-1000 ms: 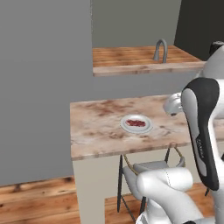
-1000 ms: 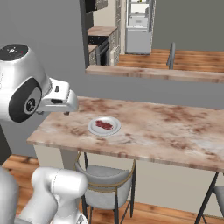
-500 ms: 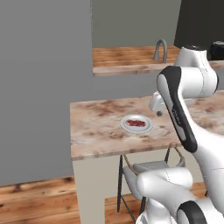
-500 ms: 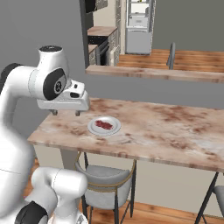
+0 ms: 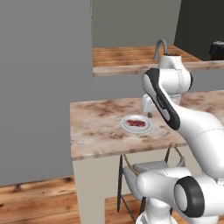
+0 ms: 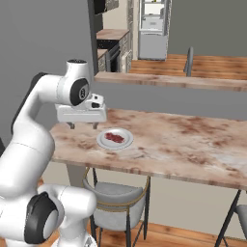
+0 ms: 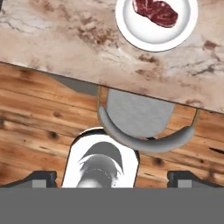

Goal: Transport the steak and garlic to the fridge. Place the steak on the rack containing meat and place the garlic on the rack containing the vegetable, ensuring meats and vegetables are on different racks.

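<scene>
The steak (image 6: pixel 115 137) (image 5: pixel 137 123) (image 7: pixel 155 11), a red slab with whitish fat, lies on a white plate (image 6: pixel 103 143) (image 5: pixel 125 127) (image 7: pixel 131 30) on the marbled counter. My gripper (image 6: pixel 83 126) (image 5: pixel 149 113) (image 7: pixel 113 178) hangs open above the counter's near edge. It is beside the plate, apart from it, with nothing between its fingers. In the right base view the fridge (image 6: pixel 152 46) stands far back, its white shelved upper part showing. The garlic is out of view.
A grey-seated chair (image 7: pixel 135 118) (image 6: pixel 116 193) (image 5: pixel 148 168) is tucked under the counter (image 6: pixel 183 144) below the plate. Behind the counter runs a higher marbled ledge with a faucet (image 5: pixel 159 46) (image 6: pixel 189 60). A grey wall (image 5: pixel 43 87) rises on the left.
The arm has unfolded from a raised pose and swung forward, bringing the hand over the counter's edge beside the plate. Plate and steak have not moved. The jaws stayed open.
</scene>
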Controlling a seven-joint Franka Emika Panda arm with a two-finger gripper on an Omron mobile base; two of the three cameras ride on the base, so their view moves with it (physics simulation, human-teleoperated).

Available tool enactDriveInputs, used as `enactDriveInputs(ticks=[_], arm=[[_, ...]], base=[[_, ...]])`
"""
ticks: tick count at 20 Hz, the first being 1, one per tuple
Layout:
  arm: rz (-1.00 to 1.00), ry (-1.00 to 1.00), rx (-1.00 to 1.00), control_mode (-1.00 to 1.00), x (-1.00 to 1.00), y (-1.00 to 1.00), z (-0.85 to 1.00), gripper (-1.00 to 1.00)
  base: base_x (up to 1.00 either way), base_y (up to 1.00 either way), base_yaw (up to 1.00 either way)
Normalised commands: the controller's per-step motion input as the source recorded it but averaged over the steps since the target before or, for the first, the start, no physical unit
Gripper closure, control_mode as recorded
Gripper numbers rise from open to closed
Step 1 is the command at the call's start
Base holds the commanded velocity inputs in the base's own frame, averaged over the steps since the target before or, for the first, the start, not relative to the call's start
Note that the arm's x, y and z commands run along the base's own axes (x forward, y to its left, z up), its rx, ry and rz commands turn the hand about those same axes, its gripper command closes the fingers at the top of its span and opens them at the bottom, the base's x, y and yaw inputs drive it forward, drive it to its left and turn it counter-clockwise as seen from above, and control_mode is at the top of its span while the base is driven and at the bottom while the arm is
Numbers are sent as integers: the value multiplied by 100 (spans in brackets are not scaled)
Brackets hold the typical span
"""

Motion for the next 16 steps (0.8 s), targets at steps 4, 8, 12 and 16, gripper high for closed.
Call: enactDriveInputs(ticks=[4, 8, 12, 16], arm=[[13, -6, 0, -100, 37, -7, -39, -100], [14, 0, 0, -100, 38, -13, -29, -100], [19, 0, 0, -100, 55, -17, -25, -100], [27, 0, 0, -100, 54, -9, -34, -100]], base=[[0, 0, 0], [0, 0, 0], [0, 0, 0], [0, 0, 0]])
